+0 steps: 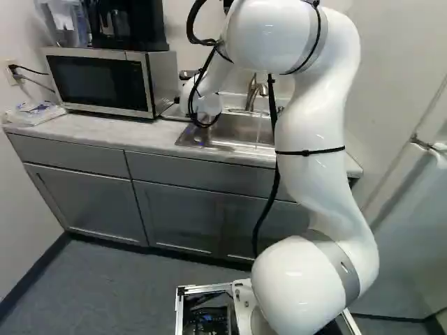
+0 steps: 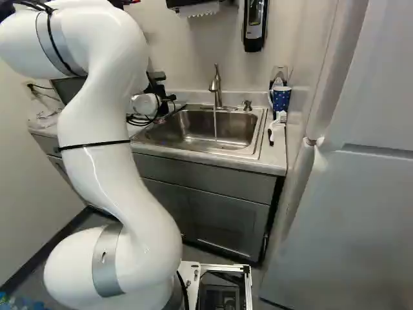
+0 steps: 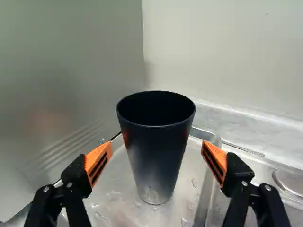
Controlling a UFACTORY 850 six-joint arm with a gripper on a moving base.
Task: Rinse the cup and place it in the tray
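Wrist view: the gripper's [image 3: 156, 145] fingers [image 3: 98, 163] stand apart, apparently touching nothing, with the cup [image 3: 154, 156] upright between their tips in the tray [image 3: 114, 189], its long axis crossing their closing line, so backing straight off, away from the wall [image 3: 227, 47], should leave it standing.

1 cup [image 3: 156, 146] in 1 tray [image 3: 193, 163] between microwave [image 1: 101, 82] and sink [image 2: 237, 129]
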